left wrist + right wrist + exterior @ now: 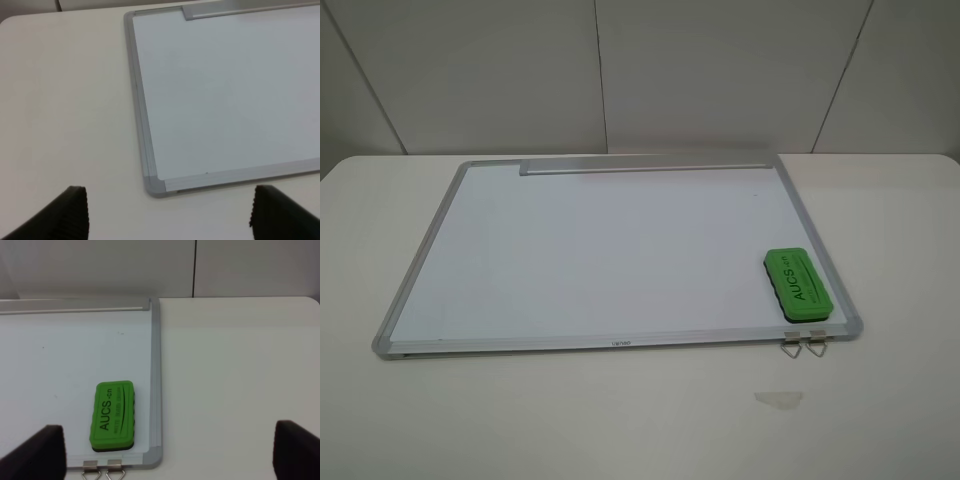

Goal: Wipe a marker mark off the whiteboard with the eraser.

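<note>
two arms hang back over the pale table (620, 420), neither touching anything. the left gripper (167, 212) is spread wide and empty beside the near left corner of the large white whiteboard with its silver-grey metal frame (415, 280). no marker mark is legible on it, only a faint speck toward the far right. the small bright green rounded eraser block (798, 284) lies flat at the board's near right corner, long axis running near-to-far. the right gripper (167, 452), fingers also released and empty, is nearer, with the eraser just ahead and to its left.
</note>
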You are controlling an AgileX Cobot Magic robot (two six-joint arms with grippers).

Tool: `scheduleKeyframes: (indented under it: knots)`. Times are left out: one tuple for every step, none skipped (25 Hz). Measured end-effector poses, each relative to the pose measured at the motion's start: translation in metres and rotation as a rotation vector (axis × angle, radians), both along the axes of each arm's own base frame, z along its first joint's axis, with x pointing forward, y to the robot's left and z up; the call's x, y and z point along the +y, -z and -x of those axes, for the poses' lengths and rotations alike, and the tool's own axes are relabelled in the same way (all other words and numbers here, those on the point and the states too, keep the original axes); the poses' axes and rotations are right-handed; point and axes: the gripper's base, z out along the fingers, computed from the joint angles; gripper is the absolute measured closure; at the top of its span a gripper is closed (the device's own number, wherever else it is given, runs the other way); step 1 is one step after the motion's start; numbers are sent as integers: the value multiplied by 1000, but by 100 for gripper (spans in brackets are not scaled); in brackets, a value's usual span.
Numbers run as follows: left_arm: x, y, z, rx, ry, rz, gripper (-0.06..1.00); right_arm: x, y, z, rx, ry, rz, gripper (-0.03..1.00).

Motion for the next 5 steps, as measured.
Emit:
scheduleKeyframes:
  knots:
    - [0,0,0,0,0,0,26,0,0,0,0,0,0,14]
    - [0,0,0,0,0,0,26,0,0,0,0,0,0,14]
    - [0,0,0,0,0,0,26,0,0,0,0,0,0,14]
    - [0,0,0,0,0,0,26,0,0,0,0,0,0,14]
    - [0,0,0,0,0,0,26,0,0,0,0,0,0,14]
